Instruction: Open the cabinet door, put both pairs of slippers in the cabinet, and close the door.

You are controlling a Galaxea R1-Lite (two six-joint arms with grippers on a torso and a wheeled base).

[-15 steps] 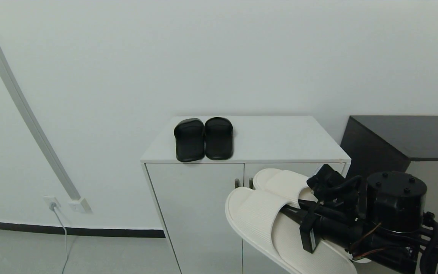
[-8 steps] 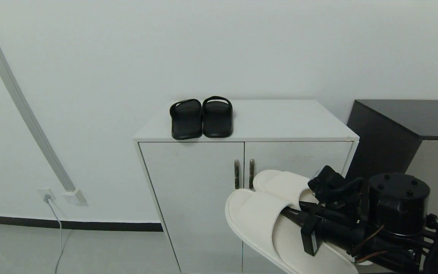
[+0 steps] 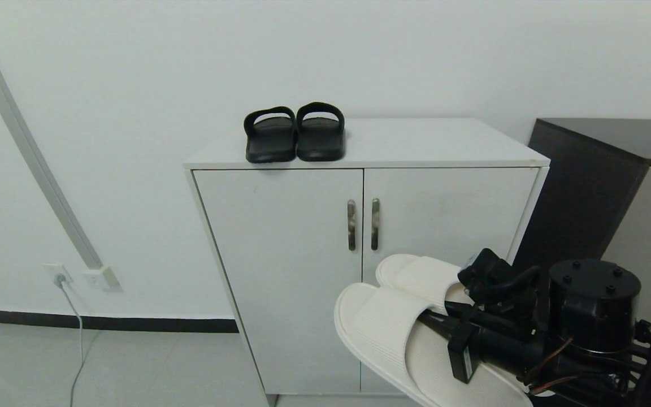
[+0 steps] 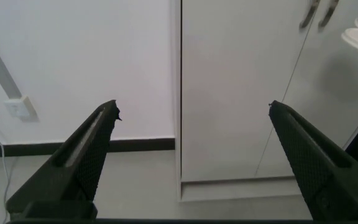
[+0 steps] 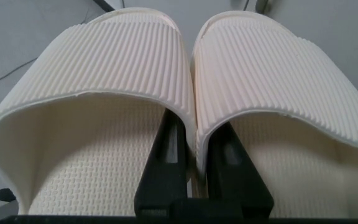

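A white cabinet [image 3: 280, 254] stands against the wall with both doors shut and two vertical metal handles [image 3: 363, 224] at the middle seam. A pair of black slippers [image 3: 294, 133] sits on its top, towards the left. My right gripper [image 3: 444, 319] is low in front of the right door, shut on a pair of white slippers [image 3: 387, 322]. Its fingers [image 5: 169, 155] reach inside the straps and pinch the two inner sides of the white slippers [image 5: 191, 81] together. My left gripper [image 4: 193, 107] is open and holds nothing, low down and facing the cabinet's [image 4: 241, 93] left corner.
A dark cabinet [image 3: 585, 186] stands close on the right of the white one. On the wall to the left are a slanted conduit [image 3: 26, 147], a socket [image 3: 99, 278] and a hanging cable [image 3: 77, 345]. Bare grey floor [image 3: 105, 367] lies left of the cabinet.
The head camera has sunk, so the cabinet sits higher in the picture and both handles show in full. The right arm keeps its hold on the white slippers.
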